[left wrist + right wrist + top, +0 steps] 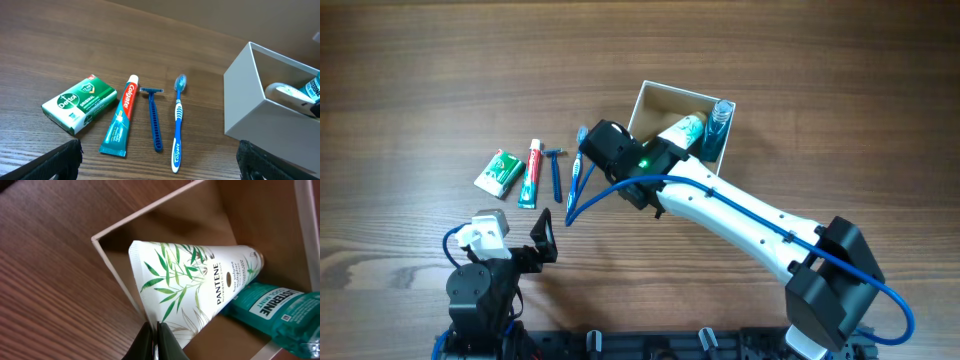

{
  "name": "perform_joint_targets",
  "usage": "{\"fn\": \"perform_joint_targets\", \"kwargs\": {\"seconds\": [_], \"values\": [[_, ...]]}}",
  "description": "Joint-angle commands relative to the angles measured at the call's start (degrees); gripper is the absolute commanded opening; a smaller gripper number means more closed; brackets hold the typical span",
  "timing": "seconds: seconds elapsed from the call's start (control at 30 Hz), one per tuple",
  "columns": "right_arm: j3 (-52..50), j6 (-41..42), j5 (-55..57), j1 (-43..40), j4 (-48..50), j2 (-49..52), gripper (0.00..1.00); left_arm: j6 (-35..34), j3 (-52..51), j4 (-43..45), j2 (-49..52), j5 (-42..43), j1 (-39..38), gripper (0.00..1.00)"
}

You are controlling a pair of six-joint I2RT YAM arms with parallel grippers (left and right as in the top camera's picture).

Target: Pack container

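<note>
Now my right gripper (152, 341) is pinched shut on the tube's (200, 280) tail, holding it slanted inside the container (115, 227) just ahead. Next, I judge: release, then fetch the toothbrush (177, 120) nearby. My left gripper (160, 157) hangs open.

Brown wooden table (410, 70) across every view, edge to edge. Dark grain in long streaks, running left to right from overhead, with a paler swirl near the lower left corner. Soft, even light; faint pale sheen toward the far side in the left wrist view.
</note>
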Motion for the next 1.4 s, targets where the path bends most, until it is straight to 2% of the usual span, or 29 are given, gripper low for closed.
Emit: {"fn": "perform_joint_targets", "kwargs": {"seconds": [0.0, 0.27, 0.47, 0.6, 0.93, 1.37], "values": [[0.33, 1.09, 3.89, -0.81, 0.76, -3.34, 0.04, 0.50, -0.52, 0.00, -0.42, 1.29, 0.37, 1.00], [1.40, 6.49, 8.37, -0.98, 0.81, -6.51, 0.04, 0.50, -0.52, 0.00, -0.42, 1.29, 0.37, 1.00], [5.40, 9.29, 8.17, -4.24, 0.04, -6.73, 0.04, 0.48, -0.52, 0.00, -0.42, 1.29, 0.37, 1.00], [6.08, 9.18, 4.09, -8.79, 0.26, -6.73, 0.04, 0.50, -0.52, 0.00, -0.42, 1.29, 0.37, 1.00], [6.82, 5.62, 2.05, -18.21, 3.28, -6.73, 0.04, 0.48, -0.52, 0.00, -0.42, 1.29, 0.37, 1.00], [6.82, 1.51, 0.24, -22.88, 11.17, -6.71, 0.05, 0.50, -0.52, 0.00, -0.42, 1.29, 0.37, 1.00]]}}
